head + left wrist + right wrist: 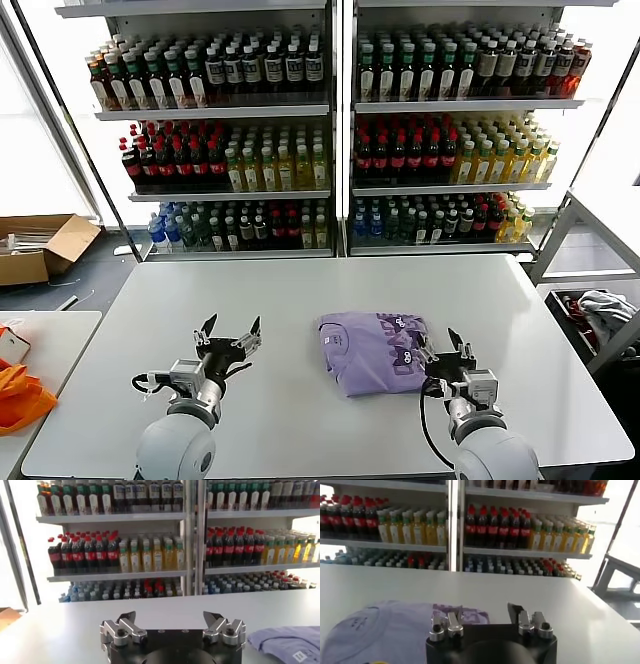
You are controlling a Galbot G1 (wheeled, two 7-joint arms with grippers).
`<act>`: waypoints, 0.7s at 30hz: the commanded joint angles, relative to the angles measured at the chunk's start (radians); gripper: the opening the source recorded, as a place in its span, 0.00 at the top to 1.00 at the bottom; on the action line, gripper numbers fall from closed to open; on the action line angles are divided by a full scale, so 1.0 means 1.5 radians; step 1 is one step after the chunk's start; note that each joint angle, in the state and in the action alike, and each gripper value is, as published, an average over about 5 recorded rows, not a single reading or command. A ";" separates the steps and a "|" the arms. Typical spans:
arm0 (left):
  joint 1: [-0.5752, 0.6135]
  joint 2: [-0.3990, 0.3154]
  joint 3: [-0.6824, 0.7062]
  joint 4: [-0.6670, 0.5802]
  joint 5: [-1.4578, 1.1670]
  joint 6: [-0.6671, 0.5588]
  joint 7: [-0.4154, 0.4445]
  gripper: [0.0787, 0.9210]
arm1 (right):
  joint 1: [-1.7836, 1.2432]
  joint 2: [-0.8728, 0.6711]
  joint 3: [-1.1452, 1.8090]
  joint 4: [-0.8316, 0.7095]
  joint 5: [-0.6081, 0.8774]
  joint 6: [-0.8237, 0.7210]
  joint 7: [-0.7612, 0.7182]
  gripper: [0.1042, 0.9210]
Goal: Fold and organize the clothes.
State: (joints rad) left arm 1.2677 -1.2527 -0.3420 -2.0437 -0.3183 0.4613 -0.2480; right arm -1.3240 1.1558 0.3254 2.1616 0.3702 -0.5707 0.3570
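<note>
worktop (300, 300): white, flat, rounded corners | lying on it: one folded lavender T-shirt (372, 350), dark purple print facing up | place: T-shirt just beside the right hand (447, 347), on that hand's inner side, and well apart from the left hand (229, 333) | both hands spread open over the worktop

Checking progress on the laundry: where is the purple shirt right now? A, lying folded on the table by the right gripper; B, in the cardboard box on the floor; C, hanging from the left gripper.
A: the shirt lies folded on the table, beside the open right gripper.
</note>
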 commanded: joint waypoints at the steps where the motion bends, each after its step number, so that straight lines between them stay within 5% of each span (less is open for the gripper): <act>1: 0.008 -0.003 0.003 0.001 0.003 -0.001 0.002 0.12 | 0.101 -0.055 -0.148 -0.039 0.016 -0.003 -0.061 0.29; 6: 0.013 -0.001 0.000 -0.002 0.003 0.002 0.002 0.12 | 0.223 -0.040 -0.217 -0.168 0.065 0.008 -0.092 0.14; 21: 0.029 0.007 -0.023 0.004 0.001 0.003 0.009 0.12 | 0.300 0.087 -0.222 -0.344 0.021 0.040 -0.093 0.12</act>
State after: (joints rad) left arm 1.3048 -1.2424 -0.3692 -2.0388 -0.3150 0.4644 -0.2345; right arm -0.9798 1.2023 0.0541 1.8229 0.4152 -0.5191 0.2338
